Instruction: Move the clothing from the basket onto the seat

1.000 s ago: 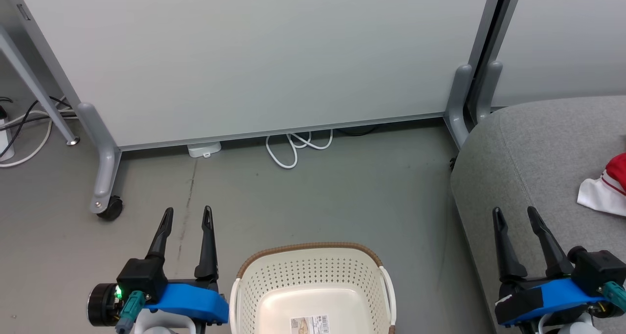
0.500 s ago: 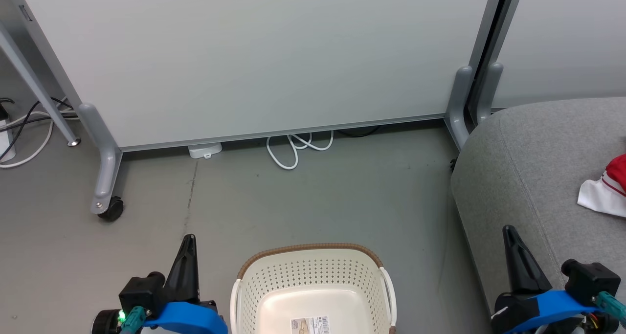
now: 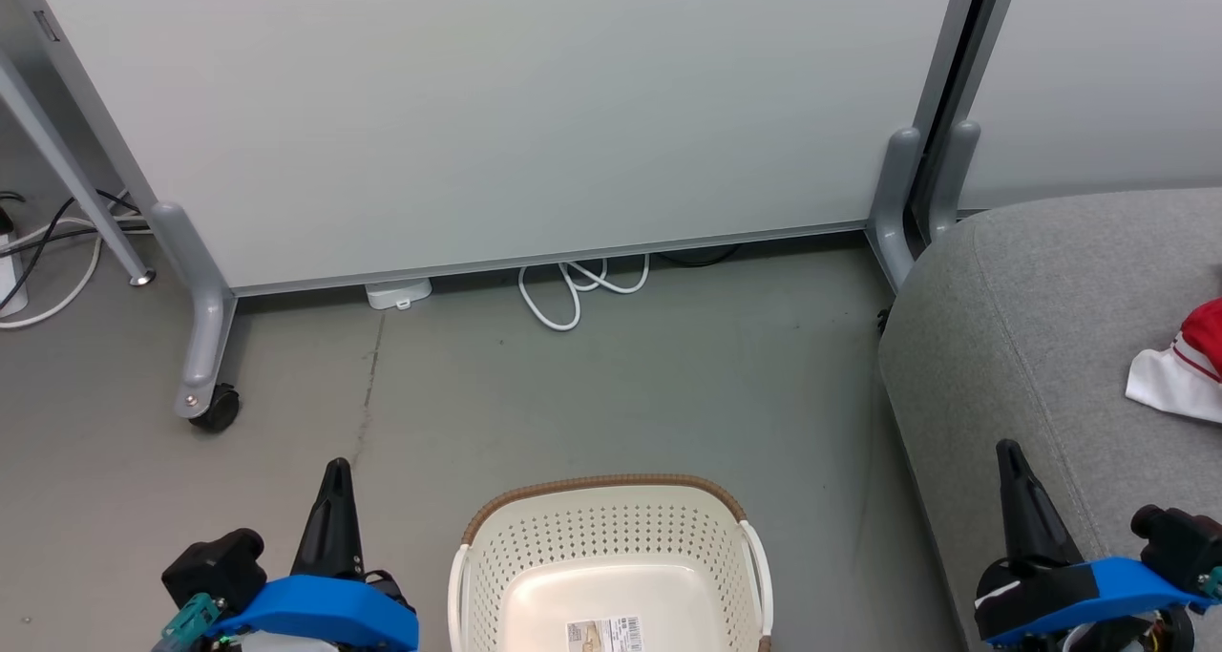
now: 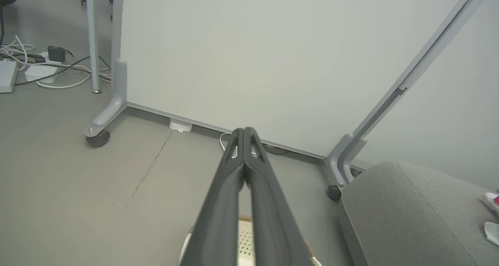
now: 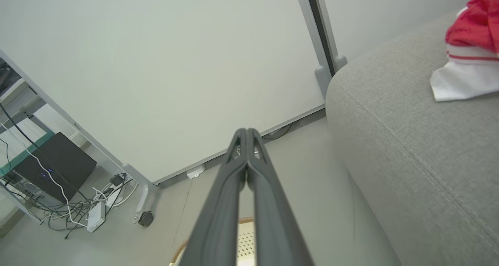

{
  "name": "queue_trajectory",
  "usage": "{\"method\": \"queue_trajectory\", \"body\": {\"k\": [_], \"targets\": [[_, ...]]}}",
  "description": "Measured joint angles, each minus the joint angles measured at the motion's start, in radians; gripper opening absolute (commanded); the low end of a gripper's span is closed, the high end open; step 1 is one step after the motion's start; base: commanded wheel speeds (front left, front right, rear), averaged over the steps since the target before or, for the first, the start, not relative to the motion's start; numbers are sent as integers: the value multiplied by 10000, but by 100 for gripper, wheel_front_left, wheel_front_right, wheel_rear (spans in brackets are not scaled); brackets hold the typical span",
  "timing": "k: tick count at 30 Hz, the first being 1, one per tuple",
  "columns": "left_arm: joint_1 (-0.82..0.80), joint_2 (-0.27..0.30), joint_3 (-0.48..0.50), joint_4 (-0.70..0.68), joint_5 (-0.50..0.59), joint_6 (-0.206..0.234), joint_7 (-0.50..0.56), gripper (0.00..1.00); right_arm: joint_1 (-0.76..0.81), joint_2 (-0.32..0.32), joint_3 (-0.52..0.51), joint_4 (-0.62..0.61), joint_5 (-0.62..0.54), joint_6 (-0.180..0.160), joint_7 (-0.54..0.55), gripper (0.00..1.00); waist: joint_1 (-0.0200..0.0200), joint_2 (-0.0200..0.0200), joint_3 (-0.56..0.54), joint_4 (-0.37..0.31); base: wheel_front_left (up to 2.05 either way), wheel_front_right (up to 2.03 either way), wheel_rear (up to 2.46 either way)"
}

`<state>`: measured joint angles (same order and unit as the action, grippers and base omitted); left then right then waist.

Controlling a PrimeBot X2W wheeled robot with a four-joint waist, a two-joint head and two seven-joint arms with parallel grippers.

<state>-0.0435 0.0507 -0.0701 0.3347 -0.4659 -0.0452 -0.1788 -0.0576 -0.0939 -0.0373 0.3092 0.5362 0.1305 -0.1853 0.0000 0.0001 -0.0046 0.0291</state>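
Head view: the basket (image 3: 601,530) sits at the bottom edge on the grey floor (image 3: 621,394), its pale bottom and a printed label (image 3: 603,633) showing. The clothing (image 3: 1179,370), red and white, lies on the seat (image 3: 1050,327) at the right edge, well apart from the basket. A broad strip of open floor runs from the basket's brown rim to the lower edge of a pale partition panel (image 3: 496,108), where a white cable (image 3: 573,294) loops out. The left gripper (image 3: 336,471) stands just left of the basket, the right gripper (image 3: 1008,453) over the seat's rounded front edge. Each has its fingers pressed together on nothing.

Left wrist view: the closed fingers point toward the panel's base. There is free floor to either side, a castered panel foot off to the left and the seat's corner at lower right.

Right wrist view: the closed fingers point toward the panel's base, left of the seat's curved edge, and the clothing rests on top of the seat at upper right.
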Motion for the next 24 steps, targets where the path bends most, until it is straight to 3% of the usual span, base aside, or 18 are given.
{"method": "queue_trajectory", "body": {"k": [24], "targets": [[-166, -2, 583, -274, -3603, -257, 909, 0, -63, 134, -234, -199, 3358, 0, 926, 0, 0, 0, 17, -64, 0, 0, 0]]}}
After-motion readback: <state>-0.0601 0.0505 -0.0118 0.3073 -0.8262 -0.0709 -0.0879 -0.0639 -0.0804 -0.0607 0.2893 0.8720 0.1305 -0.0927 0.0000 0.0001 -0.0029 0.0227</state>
